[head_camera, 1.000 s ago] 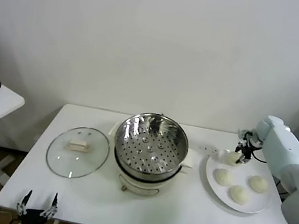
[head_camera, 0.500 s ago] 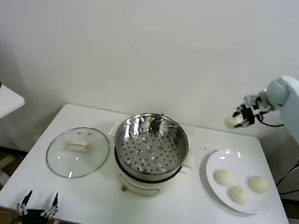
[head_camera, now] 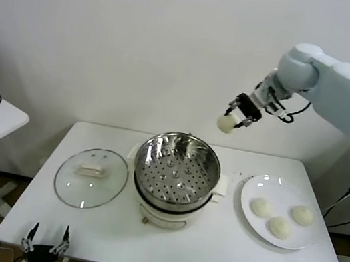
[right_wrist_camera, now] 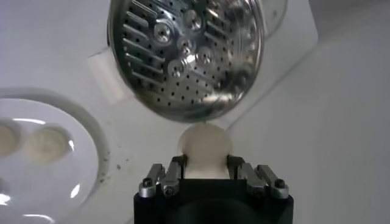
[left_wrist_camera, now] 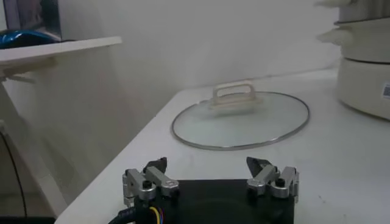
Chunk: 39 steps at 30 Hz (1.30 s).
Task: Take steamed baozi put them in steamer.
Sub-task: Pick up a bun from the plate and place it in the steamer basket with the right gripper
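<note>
Table [head_camera: 221, 254] | R gripper [head_camera: 237, 118] jaws clamp baozi [head_camera: 227, 123] above steamer [head_camera: 177, 170] back-right rim | L gripper [left_wrist_camera: 210, 178] parked, jaws apart, empty

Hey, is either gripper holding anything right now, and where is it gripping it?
The right gripper holds one baozi, pinched by its sides, in the air above the steamer. The left gripper is open and holds nothing.

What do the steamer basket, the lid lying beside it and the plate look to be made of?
Steamer basket: polished metal, likely stainless steel; mirror-like reflections and punched holes in its floor.
Lid: clear glass with a metal rim, since the table shows through it; its cream handle looks plastic.
Plate: glossy white, probably ceramic, possibly melamine.
The right gripper holds a smooth, matte dough baozi.
</note>
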Available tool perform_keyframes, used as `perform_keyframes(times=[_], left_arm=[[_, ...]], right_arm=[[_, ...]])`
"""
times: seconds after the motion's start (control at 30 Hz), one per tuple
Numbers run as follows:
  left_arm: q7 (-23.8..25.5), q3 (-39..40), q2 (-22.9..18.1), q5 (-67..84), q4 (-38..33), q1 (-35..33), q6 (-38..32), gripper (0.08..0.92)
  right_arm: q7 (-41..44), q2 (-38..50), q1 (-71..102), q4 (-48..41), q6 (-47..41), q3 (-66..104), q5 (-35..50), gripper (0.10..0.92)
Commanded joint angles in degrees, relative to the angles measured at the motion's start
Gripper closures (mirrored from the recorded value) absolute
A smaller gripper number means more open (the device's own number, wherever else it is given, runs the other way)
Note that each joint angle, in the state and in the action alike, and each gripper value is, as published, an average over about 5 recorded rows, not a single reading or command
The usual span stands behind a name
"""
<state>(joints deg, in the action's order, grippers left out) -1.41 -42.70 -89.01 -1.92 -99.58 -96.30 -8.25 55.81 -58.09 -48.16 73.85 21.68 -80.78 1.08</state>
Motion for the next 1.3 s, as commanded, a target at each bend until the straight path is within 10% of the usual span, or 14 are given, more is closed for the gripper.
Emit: perform_keyframes(times=[0.03, 0.37, 1.3], left_arm=[[-0.01, 0.0, -0.07, 0.06, -0.08, 0.03, -0.07, 0.177], [-0.3, -0.69, -0.04, 0.04, 0.8, 0.17, -0.91, 0.177], [-0.85, -0.89, 0.32, -0.19, 2.46, 0.35, -2.06, 0.177]], right_arm=[[-6.38, -9.17, 2.12, 0.68, 8.5, -2.55, -13.64, 0.533], [-10.5, -16.75, 12.77, -11.98, 13.28, 2.03, -21.09, 0.533], [-9.75, -14.88, 16.59, -13.66, 13.32, 0.54, -22.83, 0.53]])
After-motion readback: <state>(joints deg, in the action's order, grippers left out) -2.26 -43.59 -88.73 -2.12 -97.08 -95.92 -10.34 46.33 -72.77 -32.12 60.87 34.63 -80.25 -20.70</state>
